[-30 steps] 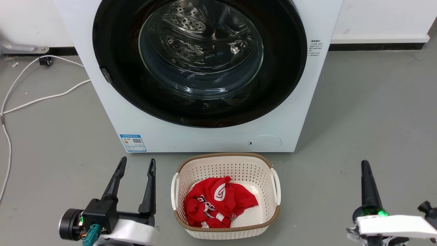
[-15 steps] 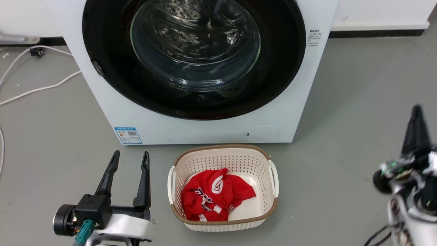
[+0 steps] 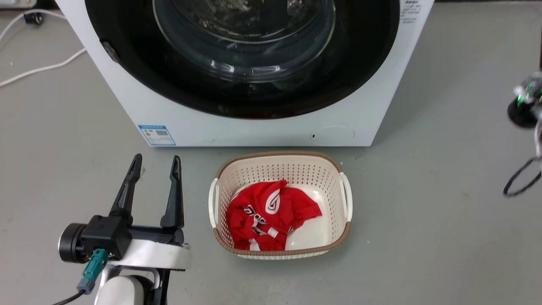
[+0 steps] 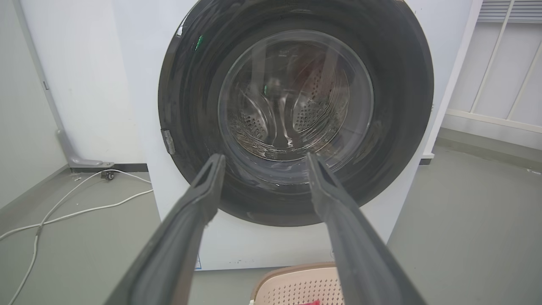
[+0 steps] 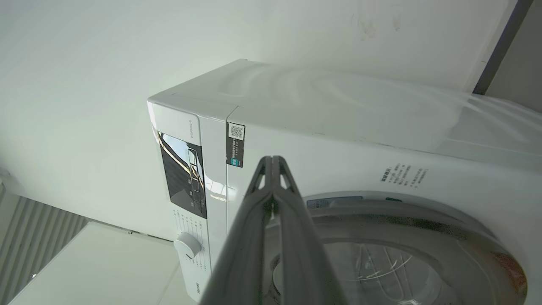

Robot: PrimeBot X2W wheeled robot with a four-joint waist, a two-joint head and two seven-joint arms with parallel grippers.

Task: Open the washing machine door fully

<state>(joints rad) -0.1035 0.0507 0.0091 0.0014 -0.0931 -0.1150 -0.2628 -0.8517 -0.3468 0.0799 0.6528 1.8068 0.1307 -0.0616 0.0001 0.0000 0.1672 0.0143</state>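
Jaws spread, left gripper (image 3: 156, 159) beside basket (image 3: 279, 155) fronting closed washing machine door (image 3: 139, 72).

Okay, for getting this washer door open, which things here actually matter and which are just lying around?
Part of the job: washing machine door, closed; left end effector, open; right end effector, shut.

Lying about: laundry basket, red garment inside it, white cable on the floor.

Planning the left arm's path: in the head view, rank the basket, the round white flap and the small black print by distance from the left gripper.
1. Basket, just right of the left gripper.
2. Round white flap, farther right, low down.
3. Black print, far right, higher up.
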